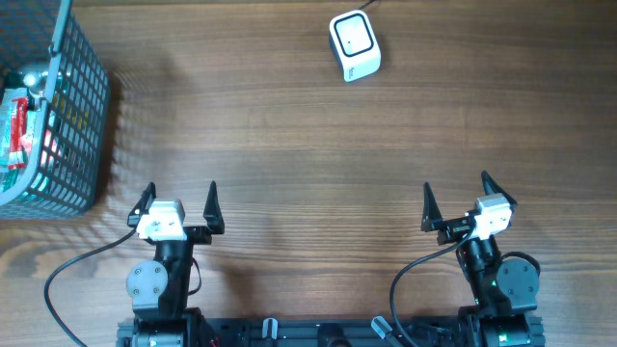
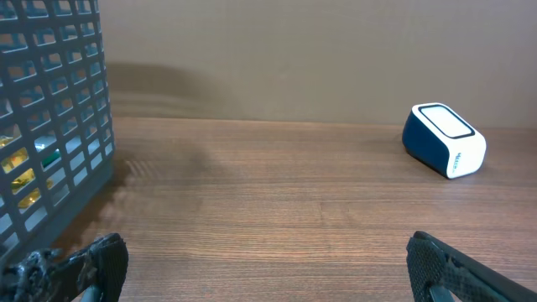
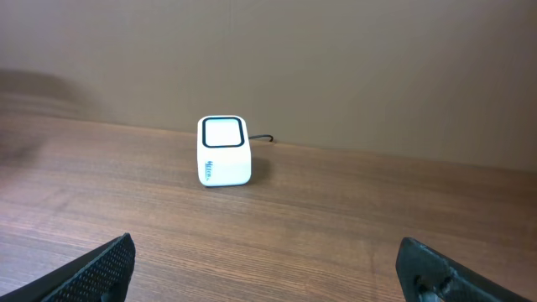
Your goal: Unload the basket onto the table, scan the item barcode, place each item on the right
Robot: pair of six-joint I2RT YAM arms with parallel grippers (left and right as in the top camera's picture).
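A white barcode scanner (image 1: 355, 44) with a dark-framed window stands at the far middle of the table, also seen as the scanner (image 2: 443, 140) and scanner (image 3: 224, 151) in the wrist views. Packaged items (image 1: 17, 130) lie inside a teal wire basket (image 1: 82, 116) at the far left; no barcode shows. My left gripper (image 1: 179, 200) sits open near the front left, nothing between its fingers. My right gripper (image 1: 456, 196) is open near the front right, likewise holding nothing. Both are far from the scanner, but the left one is close to the basket.
The scanner's black cable (image 3: 265, 137) runs off behind it. The basket (image 2: 50, 117) fills the left of the left wrist view, with yellow and green packs behind its mesh. Arm cables (image 1: 67, 280) trail along the front edge.
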